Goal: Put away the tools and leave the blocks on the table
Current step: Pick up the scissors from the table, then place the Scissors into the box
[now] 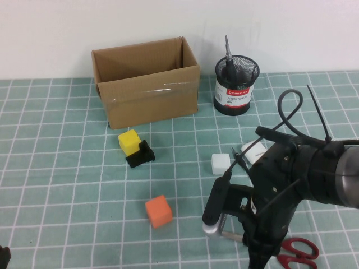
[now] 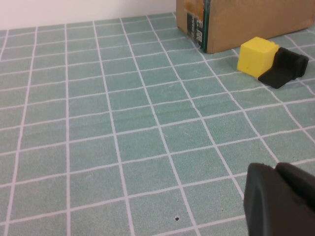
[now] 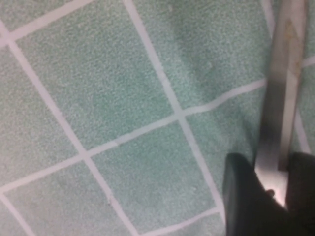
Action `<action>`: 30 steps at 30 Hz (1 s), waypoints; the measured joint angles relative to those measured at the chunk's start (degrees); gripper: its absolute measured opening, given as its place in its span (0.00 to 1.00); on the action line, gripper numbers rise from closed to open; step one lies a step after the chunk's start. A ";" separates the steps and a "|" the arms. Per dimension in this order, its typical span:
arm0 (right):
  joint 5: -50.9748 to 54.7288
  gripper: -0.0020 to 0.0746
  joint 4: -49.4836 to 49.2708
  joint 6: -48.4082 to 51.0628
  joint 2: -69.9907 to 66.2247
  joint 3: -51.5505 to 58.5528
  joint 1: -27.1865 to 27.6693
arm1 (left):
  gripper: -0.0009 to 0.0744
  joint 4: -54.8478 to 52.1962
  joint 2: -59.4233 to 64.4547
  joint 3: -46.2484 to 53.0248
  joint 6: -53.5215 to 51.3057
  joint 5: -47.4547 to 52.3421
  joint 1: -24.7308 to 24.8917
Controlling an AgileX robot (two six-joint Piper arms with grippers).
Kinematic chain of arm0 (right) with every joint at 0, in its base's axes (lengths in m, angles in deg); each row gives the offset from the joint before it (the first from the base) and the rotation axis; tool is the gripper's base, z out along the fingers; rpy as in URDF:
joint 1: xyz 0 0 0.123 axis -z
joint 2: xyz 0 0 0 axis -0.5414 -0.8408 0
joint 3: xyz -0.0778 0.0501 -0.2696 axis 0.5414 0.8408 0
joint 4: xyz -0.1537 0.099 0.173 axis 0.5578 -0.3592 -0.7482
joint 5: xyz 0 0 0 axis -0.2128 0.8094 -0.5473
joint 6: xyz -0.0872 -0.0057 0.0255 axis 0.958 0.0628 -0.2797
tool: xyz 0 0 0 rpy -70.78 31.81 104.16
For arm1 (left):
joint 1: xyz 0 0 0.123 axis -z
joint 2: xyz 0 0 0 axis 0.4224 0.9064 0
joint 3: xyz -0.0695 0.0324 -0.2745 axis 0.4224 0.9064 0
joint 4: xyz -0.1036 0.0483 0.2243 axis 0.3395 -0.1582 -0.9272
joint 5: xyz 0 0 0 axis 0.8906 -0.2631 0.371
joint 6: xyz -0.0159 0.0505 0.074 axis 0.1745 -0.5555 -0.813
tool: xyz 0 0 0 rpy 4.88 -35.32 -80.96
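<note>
Scissors step underway: right gripper (image 3: 270, 191) clenching the long steel scissors with red handles (image 1: 296, 250), lying on the teal gridded worktop (image 1: 67, 168), well in front of the black mesh pen pot (image 1: 236, 85). Next: lifting, carrying, dropping blades-first into that pot. Left gripper (image 2: 281, 201) parked far left of the pot, grip state unclear.

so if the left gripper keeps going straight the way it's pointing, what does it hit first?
Probably nothing nearby: ahead of the left gripper lies bare teal-green gridded mat. Farther on, slightly aside, sit the yellow cube, notched black block and brown cardboard box. Depth is unclear.
</note>
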 joint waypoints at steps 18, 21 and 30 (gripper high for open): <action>0.00 0.11 -3.15 3.35 2.52 0.00 -0.13 | 0.01 0.00 0.00 0.00 0.00 0.00 0.00; 0.11 0.10 -3.05 1.82 6.74 0.21 -0.94 | 0.01 0.00 0.00 0.00 0.00 0.00 0.00; 3.39 0.10 5.31 -3.54 17.32 -1.01 -1.43 | 0.01 0.00 0.00 0.00 0.00 0.00 0.00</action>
